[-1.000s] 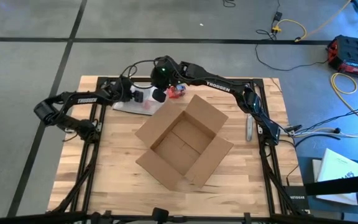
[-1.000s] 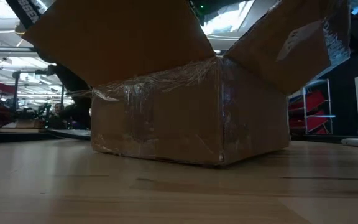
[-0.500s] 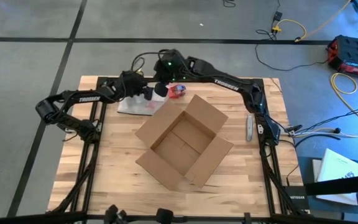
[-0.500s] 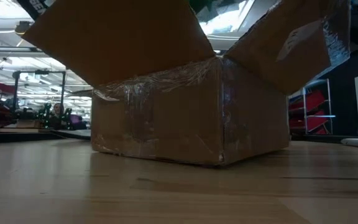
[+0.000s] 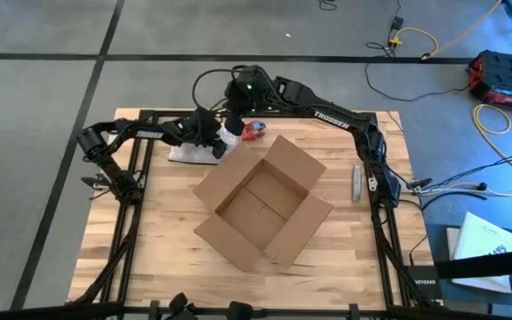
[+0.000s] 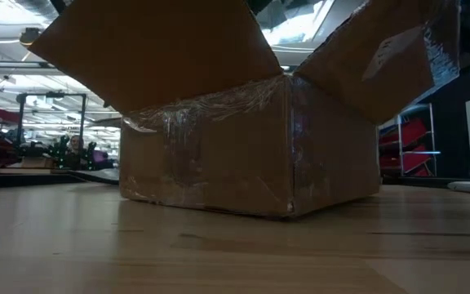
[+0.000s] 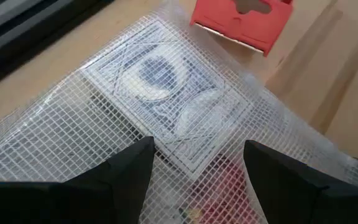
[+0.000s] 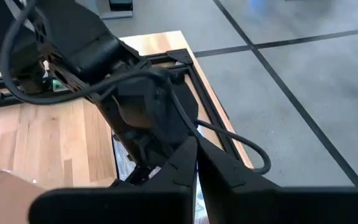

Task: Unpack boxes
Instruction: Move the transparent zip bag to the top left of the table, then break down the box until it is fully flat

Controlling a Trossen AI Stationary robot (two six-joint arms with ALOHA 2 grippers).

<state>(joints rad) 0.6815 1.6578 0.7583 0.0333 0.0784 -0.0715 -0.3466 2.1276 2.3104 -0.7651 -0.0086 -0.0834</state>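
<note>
Left tool (image 7: 194, 177) is held part-open, fingers (image 7: 120, 180) spread over a clear mesh-reinforced plastic bag (image 5: 192, 152) lying at the surface's (image 5: 149, 267) far edge, nothing gripped. Right tool (image 8: 196, 163) is closed, empty, raised above the same far edge. Red-and-blue object (image 5: 255, 131) lies just beside the bag. Brown cardboard box (image 5: 265, 203) sits mid-surface, flaps open, taped.

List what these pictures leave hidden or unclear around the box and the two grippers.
- Cardboard box: in the low view its front wall and raised flaps hide the inside.
- Left gripper: open over the clear plastic bag; the red thing inside the bag is cut off between the fingers.
- Right gripper: shut; the high view hides its fingertips under the arm.
- Small red object: too small to identify.
</note>
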